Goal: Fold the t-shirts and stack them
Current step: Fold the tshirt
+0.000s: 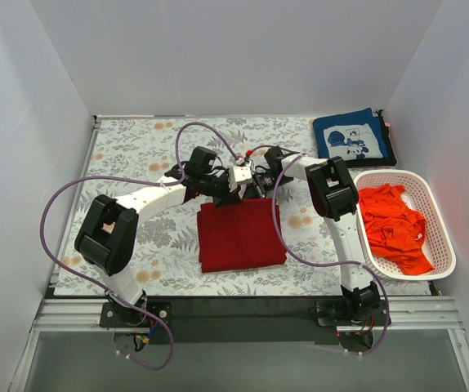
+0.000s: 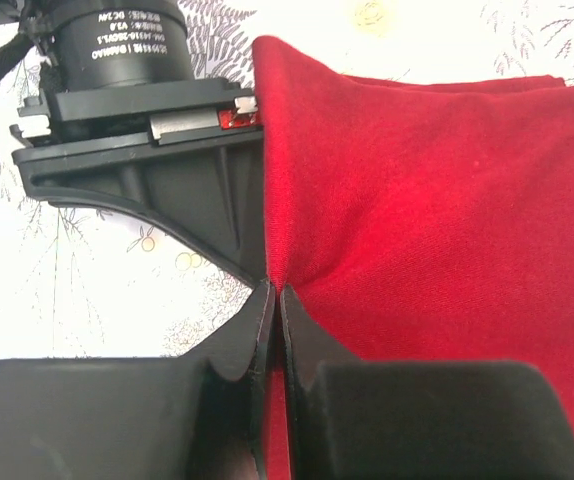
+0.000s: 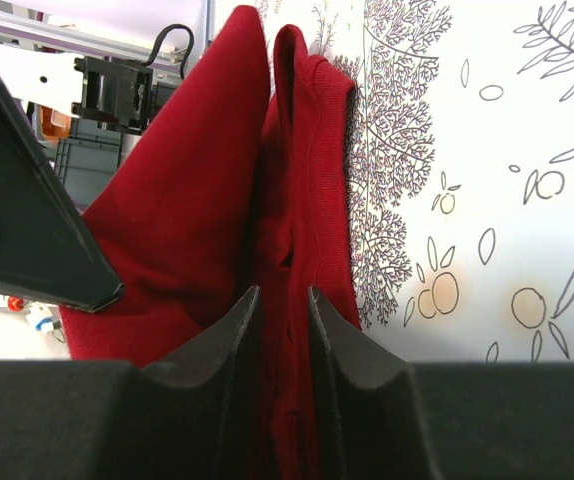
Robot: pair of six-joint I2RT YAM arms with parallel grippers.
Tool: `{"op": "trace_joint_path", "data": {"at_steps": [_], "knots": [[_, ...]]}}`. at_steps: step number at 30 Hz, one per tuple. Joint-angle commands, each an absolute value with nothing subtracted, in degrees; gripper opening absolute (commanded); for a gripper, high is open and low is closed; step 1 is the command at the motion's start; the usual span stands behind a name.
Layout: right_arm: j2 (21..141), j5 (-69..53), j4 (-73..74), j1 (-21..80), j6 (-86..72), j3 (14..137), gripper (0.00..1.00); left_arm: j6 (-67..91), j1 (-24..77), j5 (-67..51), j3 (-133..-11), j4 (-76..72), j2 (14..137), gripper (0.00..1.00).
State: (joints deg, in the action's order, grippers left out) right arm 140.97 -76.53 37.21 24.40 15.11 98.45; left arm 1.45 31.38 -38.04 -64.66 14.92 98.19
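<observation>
The dark red t-shirt lies partly folded in the middle of the table. Both grippers meet at its far edge. My left gripper is shut on the middle of the shirt's far edge; in the left wrist view the cloth runs pinched between its tips. My right gripper is part open around a bunched fold of the same shirt, which lies between its tips. The navy t-shirt with white print lies folded at the far right. The orange-red t-shirt lies crumpled in the basket.
The white perforated basket stands at the right edge. The floral table cloth covers the table. White walls close in the left, far and right sides. Purple cables loop over both arms.
</observation>
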Motion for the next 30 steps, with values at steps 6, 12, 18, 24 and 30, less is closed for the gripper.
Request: {"op": "trace_joint_path", "data": {"at_steps": [6,12,18,24,30], "knots": [[142.74,-75.06,37.97,24.52,14.50,100.28,0.35,-1.67,30.50,-37.53,-66.36,11.08,98.70,0.00],[139.14,-71.46,38.14,23.29,13.54,102.48,0.45,-0.44,30.32,-37.79,-67.32,13.97,95.54,0.29],[135.09,-67.16,38.32,22.59,12.22,104.85,0.48,7.28,29.01,-37.18,-71.18,26.07,93.07,0.33],[131.75,-61.36,38.41,19.78,11.43,109.59,0.61,19.50,19.18,-44.55,-73.83,32.95,94.74,0.40],[129.03,-56.26,41.65,14.16,16.60,110.30,0.65,22.15,14.86,-45.96,-77.33,38.30,101.15,0.41]]}}
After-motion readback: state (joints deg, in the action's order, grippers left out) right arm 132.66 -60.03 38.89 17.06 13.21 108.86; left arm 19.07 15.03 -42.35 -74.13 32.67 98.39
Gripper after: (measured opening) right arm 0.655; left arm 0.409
